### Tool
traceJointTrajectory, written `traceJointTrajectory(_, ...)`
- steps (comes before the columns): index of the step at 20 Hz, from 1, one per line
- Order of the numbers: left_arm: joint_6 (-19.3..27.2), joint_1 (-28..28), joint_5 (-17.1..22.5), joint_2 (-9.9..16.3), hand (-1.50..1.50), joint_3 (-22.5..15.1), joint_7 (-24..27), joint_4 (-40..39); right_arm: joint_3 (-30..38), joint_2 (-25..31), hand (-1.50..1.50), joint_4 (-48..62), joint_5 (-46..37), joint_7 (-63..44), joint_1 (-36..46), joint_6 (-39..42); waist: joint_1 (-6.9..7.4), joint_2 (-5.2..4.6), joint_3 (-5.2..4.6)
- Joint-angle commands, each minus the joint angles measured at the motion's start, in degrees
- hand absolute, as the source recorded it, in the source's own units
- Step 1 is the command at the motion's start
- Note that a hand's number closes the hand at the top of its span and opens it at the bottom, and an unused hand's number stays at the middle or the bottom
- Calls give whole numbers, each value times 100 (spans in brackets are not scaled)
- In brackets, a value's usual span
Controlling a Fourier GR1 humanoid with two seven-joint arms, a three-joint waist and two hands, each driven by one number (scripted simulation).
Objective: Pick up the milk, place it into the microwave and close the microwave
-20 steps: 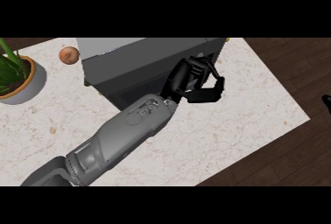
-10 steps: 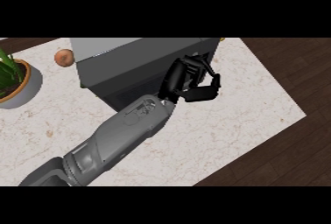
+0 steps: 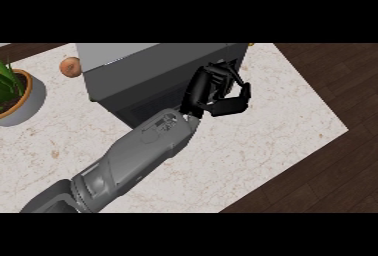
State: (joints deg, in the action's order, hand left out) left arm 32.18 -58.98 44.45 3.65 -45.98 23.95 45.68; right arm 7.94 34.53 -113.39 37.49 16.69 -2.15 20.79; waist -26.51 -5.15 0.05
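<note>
Here: one hand point(image 3: 218, 92) at the microwave point(image 3: 148, 75) on the bench point(image 3: 251, 145).
Fingers curled together, nothing visibly held; no second hand visible.

Matt grey microwave point(image 3: 140, 75), speckled stone counter point(image 3: 251, 135)

i'm looking steeply down on a pale speckled stone counter point(image 3: 244, 145), set at an angle. dark wood plank floor point(image 3: 332, 75) shows past its right edges. a potted plant point(image 3: 15, 95) stands at the counter's left side.
</note>
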Motion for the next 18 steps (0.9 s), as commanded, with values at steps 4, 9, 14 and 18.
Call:
traceJointTrajectory(4, -32, -499, -16, -346, 150, -145, -90, -317, 91, 79, -150, 60, 203, -83, 47, 43, -162, -70, 35)
traceJointTrajectory(9, 831, -221, 350, -345, 150, 408, -59, -490, 197, 121, -150, 86, 402, -136, 90, 37, 87, -9, 16)
traceJointTrajectory(14, 928, -252, 425, -363, 150, 472, -134, -888, 425, 228, -150, 63, 556, -189, 126, -17, 274, -31, 13)
traceJointTrajectory(18, 715, -222, 519, -346, 150, 336, -126, -1069, 640, 273, -150, 67, 558, -193, 63, -120, 451, -45, 11)
